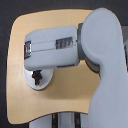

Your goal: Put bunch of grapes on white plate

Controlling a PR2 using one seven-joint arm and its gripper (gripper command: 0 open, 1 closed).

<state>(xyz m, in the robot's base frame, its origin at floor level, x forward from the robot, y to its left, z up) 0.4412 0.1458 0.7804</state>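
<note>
Plainly, most of the scene lay hidden under the robot's arm (65, 47), a bulky pale grey mass that reached across the wooden table (70, 85) from the exterior view's right and ended directly above the white plate (46, 84). Only a crescent of the plate showed, poking out below the forearm toward the table's near edge. Against that white crescent stood a small dark shape, which I took to be the gripper (36, 76), possibly with the bunch of grapes at its tip; it was too small and blurred to separate fingers from fruit. Whether the jaws were spread or closed, and whether they held anything, could not be told. The grapes themselves could not be picked out with any certainty: if they were there, they were over or on the plate's visible part, beneath the arm's end. By my judgement the task stood near the placing step. The risks from here followed from that uncertainty. Should the fingers open while off-centre, the cluster could land on the raised rim and roll onto the table beside the plate. Should the stem snag a finger on withdrawal, the grapes could be dragged off again.
</note>
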